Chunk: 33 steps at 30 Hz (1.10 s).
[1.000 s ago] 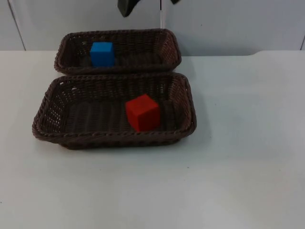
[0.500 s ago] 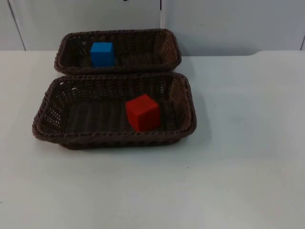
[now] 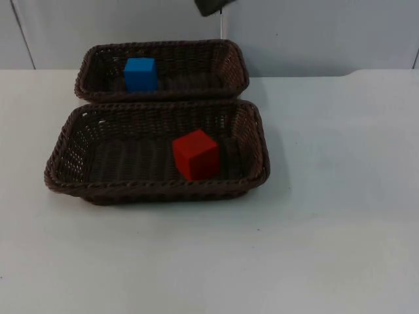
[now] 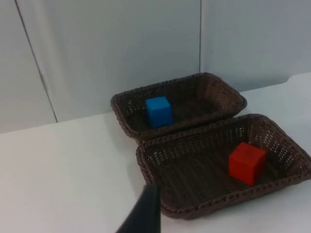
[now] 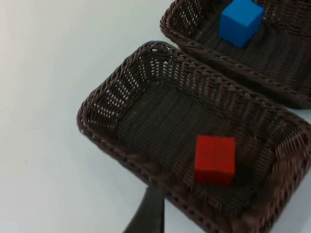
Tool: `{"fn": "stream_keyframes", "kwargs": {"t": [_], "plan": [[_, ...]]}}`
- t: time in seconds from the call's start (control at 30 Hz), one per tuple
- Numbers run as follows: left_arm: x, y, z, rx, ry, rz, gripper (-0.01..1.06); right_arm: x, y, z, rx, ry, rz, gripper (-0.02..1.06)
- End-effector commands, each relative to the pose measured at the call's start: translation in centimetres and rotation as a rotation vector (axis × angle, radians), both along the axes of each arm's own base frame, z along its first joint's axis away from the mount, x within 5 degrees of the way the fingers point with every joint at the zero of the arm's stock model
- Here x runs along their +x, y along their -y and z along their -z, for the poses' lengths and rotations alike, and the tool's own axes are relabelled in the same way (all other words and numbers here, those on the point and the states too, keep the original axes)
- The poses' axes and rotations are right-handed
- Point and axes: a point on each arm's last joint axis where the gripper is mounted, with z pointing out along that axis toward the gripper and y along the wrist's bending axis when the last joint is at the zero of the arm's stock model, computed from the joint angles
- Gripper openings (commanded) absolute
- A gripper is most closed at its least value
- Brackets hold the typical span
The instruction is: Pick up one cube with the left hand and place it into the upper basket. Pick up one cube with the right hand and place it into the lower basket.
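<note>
A blue cube [image 3: 141,73] lies in the left part of the upper dark wicker basket [image 3: 236,62]. A red cube [image 3: 195,154] rests right of centre in the lower basket [image 3: 256,134], turned slightly. Both baskets stand side by side, rims touching. My left gripper [image 4: 146,213] is held high and back from the baskets, looking over the blue cube [image 4: 158,111] and red cube [image 4: 247,162]. My right gripper [image 5: 148,213] hovers high in front of the lower basket [image 5: 104,104], with the red cube [image 5: 215,159] ahead of and below it. Neither gripper holds anything.
White table top [image 3: 340,196] spreads to the right of and in front of the baskets. The grey partition wall [image 3: 314,33] stands right behind the upper basket. A black arm part [image 3: 209,6] pokes in at the picture's upper edge.
The black arm part at the upper edge almost left the picture half a second ago and now shows further right. Cubes and baskets have not moved.
</note>
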Motion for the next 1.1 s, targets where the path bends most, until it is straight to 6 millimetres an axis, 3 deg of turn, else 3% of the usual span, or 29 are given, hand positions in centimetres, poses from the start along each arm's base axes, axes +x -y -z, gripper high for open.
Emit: {"fn": "stream_keyframes", "kwargs": {"t": [0.0, 0.17, 0.33, 0.47, 0.73, 1.07], "plan": [[-0.8, 0.0, 0.0, -0.009, -0.017, 0.013, 0.90, -1.6, 1.4, -0.3, 0.033, 0.048, -0.011, 0.82], [-2.2, -0.2, 0.8, 0.004, -0.036, 0.021, 0.90, -4.5, 4.3, -0.2, 0.059, 0.116, -0.040, 0.82], [-2.2, 0.0, 1.2, -0.008, -0.082, 0.043, 0.90, -7.1, 6.9, -0.5, 0.069, 0.165, -0.057, 0.82], [-1.5, 0.3, 2.9, -0.005, -0.150, 0.050, 0.90, -9.4, 9.2, -1.2, 0.114, 0.213, -0.056, 0.82], [-1.6, 0.2, 2.8, 0.000, -0.146, 0.045, 0.90, -12.9, 12.9, -1.9, 0.183, 0.327, -0.058, 0.82], [-1.6, 0.0, 3.2, -0.005, -0.181, 0.018, 0.90, -17.3, 17.4, -1.4, 0.248, 0.410, -0.047, 0.82]]}}
